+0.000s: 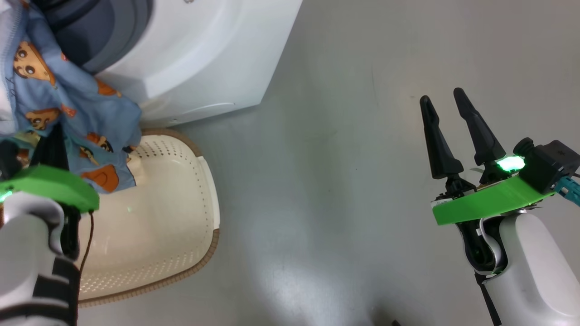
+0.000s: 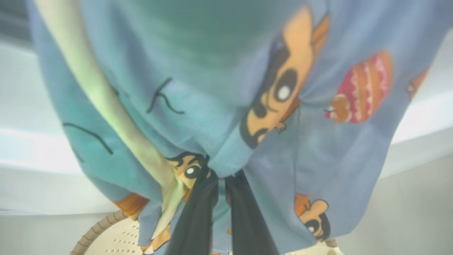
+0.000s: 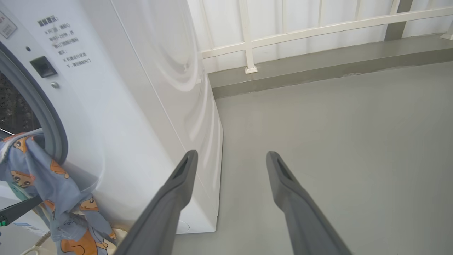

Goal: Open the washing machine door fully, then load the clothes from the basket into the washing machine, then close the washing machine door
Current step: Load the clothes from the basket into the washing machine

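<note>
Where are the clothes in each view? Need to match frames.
Head view: clothes upper left, hanging over the basket.
Left wrist view: clothes across most of the frame, pinched by the left hand at bottom centre.
Right wrist view: clothes lower left, at the drum opening.
Shared landmark: the white washing machine.

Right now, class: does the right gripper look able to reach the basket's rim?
Probably yes: bare floor lies between the right gripper and the near rim of the basket. The clothes, held by the left gripper, hang over its other side.
</note>
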